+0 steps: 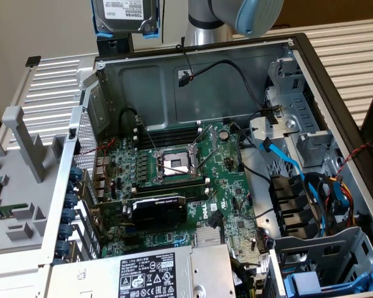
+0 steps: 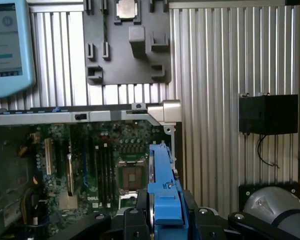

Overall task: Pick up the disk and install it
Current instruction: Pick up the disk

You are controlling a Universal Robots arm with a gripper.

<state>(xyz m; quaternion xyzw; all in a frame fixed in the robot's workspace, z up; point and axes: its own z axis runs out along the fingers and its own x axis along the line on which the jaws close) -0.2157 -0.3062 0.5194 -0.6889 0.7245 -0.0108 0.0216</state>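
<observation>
Above the open computer case [image 1: 150, 87], blue-framed, white-labelled silver disk [image 1: 125, 13], seemingly clamped in the claw [image 2: 164, 215].

The disk [image 1: 125, 11] — silver metal, white label, bright blue frame — is up in the air, upright. It hangs above the computer case's [image 1: 150, 87] far wall, near its corner on the exterior view's left.

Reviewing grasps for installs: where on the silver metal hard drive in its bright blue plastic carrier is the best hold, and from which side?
Probably its two broad faces near one end, approached edge-on: the silver hard drive in its blue carrier is a thin slab, and the hand grips it that way now.
</observation>
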